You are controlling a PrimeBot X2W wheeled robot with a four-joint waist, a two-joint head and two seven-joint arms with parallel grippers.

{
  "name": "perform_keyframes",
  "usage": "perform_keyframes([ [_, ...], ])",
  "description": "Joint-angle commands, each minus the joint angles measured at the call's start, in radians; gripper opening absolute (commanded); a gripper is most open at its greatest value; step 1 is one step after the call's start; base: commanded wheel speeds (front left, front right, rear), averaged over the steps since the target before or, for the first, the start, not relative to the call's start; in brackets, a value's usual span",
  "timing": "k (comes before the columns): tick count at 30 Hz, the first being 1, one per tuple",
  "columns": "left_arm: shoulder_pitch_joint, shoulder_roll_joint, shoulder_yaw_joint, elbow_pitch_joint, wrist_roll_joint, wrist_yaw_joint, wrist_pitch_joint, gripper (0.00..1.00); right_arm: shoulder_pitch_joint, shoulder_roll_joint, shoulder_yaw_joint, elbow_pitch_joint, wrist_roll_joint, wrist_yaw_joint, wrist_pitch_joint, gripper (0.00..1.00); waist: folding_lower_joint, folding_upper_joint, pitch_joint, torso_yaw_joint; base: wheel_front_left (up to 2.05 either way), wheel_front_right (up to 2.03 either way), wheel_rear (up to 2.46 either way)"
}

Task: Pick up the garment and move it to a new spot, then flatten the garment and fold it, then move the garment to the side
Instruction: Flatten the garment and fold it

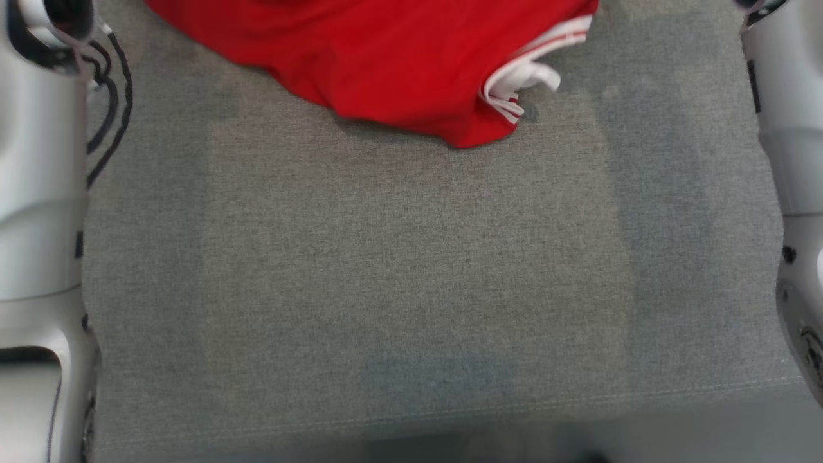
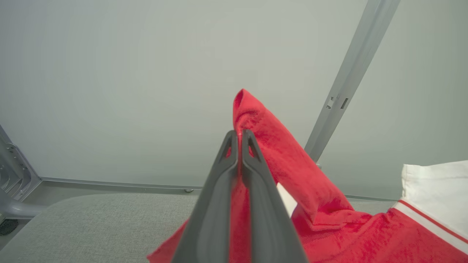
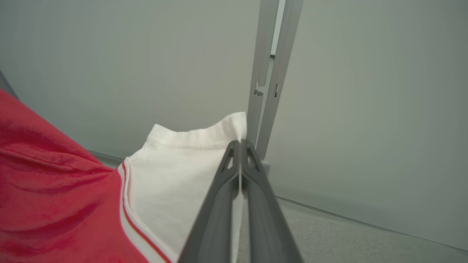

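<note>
Grey cloth surface (image 1: 411,289) lies under the red garment (image 1: 386,64), left jaws gripping red fabric (image 2: 281,149), right jaws its white trim (image 3: 175,175).

My left gripper (image 2: 240,136) pinches the garment (image 2: 292,164), fingers pressed together; my right gripper (image 3: 240,144) is clamped on it too. My left forearm (image 1: 38,193) and right forearm (image 1: 787,128) reach forward, well apart.

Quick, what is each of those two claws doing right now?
Left gripper: shut on the red part of the red-and-white cloth garment.
Right gripper: shut on its white edge.
</note>
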Motion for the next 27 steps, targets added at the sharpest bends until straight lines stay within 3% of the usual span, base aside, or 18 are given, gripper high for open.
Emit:
perform_keyframes([
  [1,-0.060,0.022,0.022,0.002,-0.017,-0.007,0.009,0.00,-0.063,-0.017,0.009,0.018,-0.008,-0.002,-0.029,0.00,0.0000,0.0000,0.076,-0.025,0.00,0.00,0.00],
  [3,-0.106,0.046,0.019,0.003,-0.003,-0.016,0.003,0.00,-0.118,-0.024,0.015,0.037,-0.019,-0.002,-0.067,0.00,0.0000,0.0000,0.097,-0.027,0.00,0.00,0.00],
  [10,-0.227,0.045,0.081,0.014,-0.066,-0.041,-0.046,0.00,-0.282,-0.043,-0.027,0.091,-0.080,-0.002,-0.187,0.00,0.0000,0.0000,0.139,-0.031,0.00,0.00,0.00],
  [19,-0.334,0.057,0.115,0.051,-0.051,-0.062,-0.231,0.00,-0.442,-0.021,-0.137,0.149,-0.192,-0.002,-0.358,0.00,0.0000,0.0000,0.134,-0.036,0.00,0.00,0.00],
  [27,-0.393,0.033,0.152,0.067,-0.081,-0.092,-0.391,0.00,-0.509,0.001,-0.144,0.171,-0.213,-0.002,-0.434,0.00,0.0000,0.0000,0.110,-0.032,0.00,0.00,0.00],
])
